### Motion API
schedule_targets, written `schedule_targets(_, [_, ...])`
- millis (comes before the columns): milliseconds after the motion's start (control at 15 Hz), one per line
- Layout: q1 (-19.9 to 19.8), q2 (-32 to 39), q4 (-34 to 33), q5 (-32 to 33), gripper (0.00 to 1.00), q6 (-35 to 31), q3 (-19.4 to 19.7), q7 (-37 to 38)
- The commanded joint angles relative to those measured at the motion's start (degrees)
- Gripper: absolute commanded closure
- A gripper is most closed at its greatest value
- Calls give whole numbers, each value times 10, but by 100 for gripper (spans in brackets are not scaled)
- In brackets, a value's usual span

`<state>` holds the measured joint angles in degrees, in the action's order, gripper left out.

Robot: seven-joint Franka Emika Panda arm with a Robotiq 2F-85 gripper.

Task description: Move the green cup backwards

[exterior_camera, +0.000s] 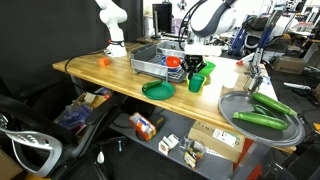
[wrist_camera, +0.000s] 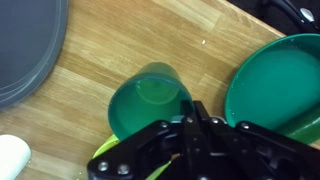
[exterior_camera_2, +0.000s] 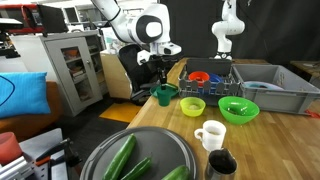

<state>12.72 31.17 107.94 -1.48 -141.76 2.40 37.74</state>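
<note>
The green cup [wrist_camera: 148, 98] is a small dark green tumbler that is held upright just above the wooden table, seen from above in the wrist view. It also shows in both exterior views [exterior_camera: 196, 83] [exterior_camera_2: 164, 96]. My gripper [wrist_camera: 194, 108] is straight above it, with its fingers pressed together at the cup's rim on the side toward the plate. The fingers appear pinched on the rim wall. The gripper also shows in both exterior views [exterior_camera: 196, 68] [exterior_camera_2: 160, 82].
A flat dark green plate [wrist_camera: 280, 80] [exterior_camera: 158, 89] lies beside the cup. Lime-green bowls [exterior_camera_2: 192, 105] [exterior_camera_2: 238, 110] and a dish rack [exterior_camera: 152, 62] stand close by. A grey tray [exterior_camera_2: 150, 140] holds cucumbers. A white mug [exterior_camera_2: 211, 134] stands near it.
</note>
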Motion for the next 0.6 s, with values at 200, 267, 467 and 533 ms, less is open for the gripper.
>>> schedule_targets(200, [28,-92,51,82,99,38,44,117])
schedule_targets(267, [24,-100,52,88,99,38,49,152])
schedule_targets(467, [4,-114,47,86,99,29,59,230])
schedule_targets(533, [-2,-115,43,89,99,33,64,252])
